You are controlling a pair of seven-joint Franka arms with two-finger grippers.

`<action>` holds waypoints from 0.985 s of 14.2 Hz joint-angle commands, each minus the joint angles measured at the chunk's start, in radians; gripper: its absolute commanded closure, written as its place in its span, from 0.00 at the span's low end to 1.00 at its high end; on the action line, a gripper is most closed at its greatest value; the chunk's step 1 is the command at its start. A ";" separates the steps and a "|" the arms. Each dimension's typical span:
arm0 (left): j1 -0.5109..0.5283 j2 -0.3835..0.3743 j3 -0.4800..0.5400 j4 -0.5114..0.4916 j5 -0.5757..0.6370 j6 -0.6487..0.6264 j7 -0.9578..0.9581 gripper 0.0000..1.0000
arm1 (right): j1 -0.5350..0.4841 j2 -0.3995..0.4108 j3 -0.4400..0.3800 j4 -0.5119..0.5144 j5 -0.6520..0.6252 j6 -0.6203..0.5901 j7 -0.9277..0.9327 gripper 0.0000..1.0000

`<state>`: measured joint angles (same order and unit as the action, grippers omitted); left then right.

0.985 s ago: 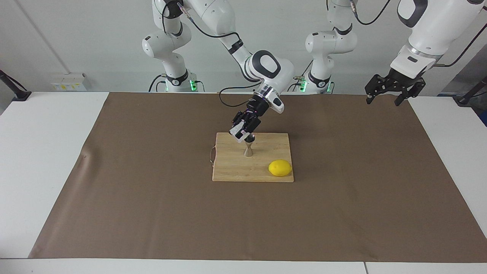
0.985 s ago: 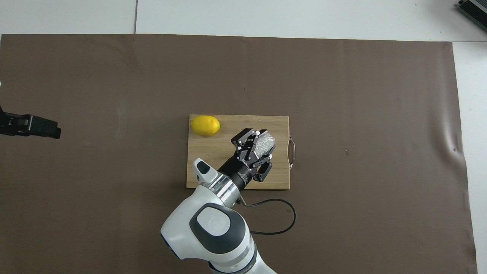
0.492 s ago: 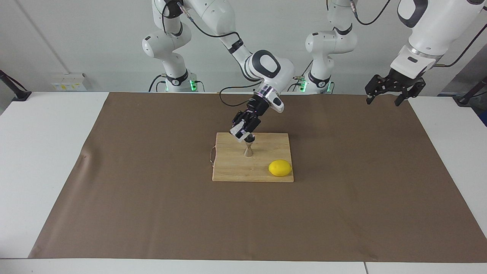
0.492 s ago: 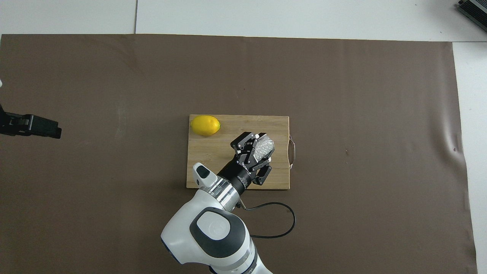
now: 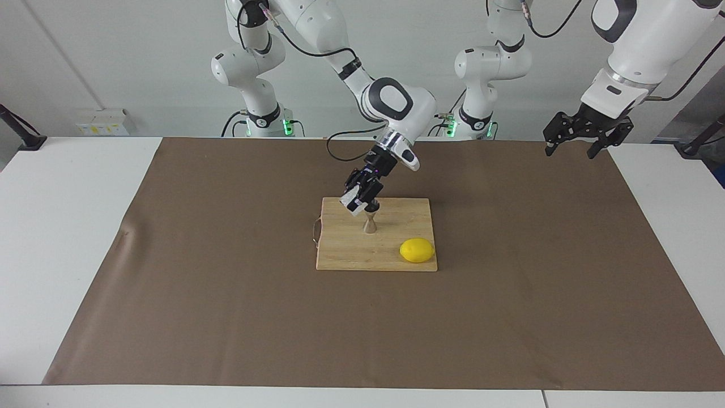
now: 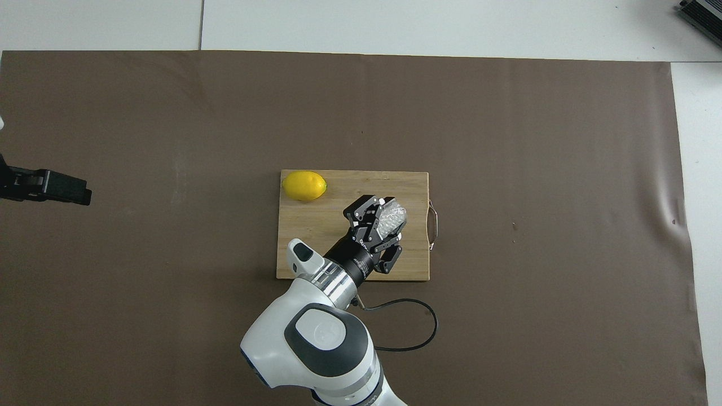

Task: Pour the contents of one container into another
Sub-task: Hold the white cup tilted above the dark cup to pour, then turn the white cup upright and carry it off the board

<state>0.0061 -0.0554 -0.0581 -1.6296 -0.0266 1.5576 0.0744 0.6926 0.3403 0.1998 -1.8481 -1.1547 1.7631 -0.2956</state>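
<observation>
You have a rectangular light wooden cutting board lying flat near the middle of the table, with a thin metal wire handle on its short edge toward the right arm's end. On the board sits a yellow oval lemon, in the corner farthest from the robots and toward the left arm's end. The board rests on a large brown paper sheet that covers most of the white tabletop; you can see a slight crease in the sheet toward the right arm's end. On the wall, at the right arm's end, is a white socket strip.
</observation>
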 commanded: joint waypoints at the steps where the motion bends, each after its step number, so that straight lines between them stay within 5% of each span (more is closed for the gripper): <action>1: 0.000 0.011 0.004 0.014 -0.004 0.009 0.007 0.00 | -0.025 -0.020 0.007 -0.011 0.044 0.047 0.015 0.89; 7: 0.000 0.011 0.004 0.014 -0.003 0.007 0.007 0.00 | -0.059 -0.026 0.009 0.020 0.124 0.056 0.010 0.89; 14: -0.001 0.023 0.004 0.014 0.005 0.010 0.002 0.00 | -0.189 -0.135 0.009 0.004 0.306 0.125 -0.097 0.89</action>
<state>0.0060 -0.0427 -0.0579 -1.6296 -0.0266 1.5586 0.0744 0.5427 0.2290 0.1991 -1.8211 -0.8939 1.8668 -0.3639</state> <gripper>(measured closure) 0.000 0.485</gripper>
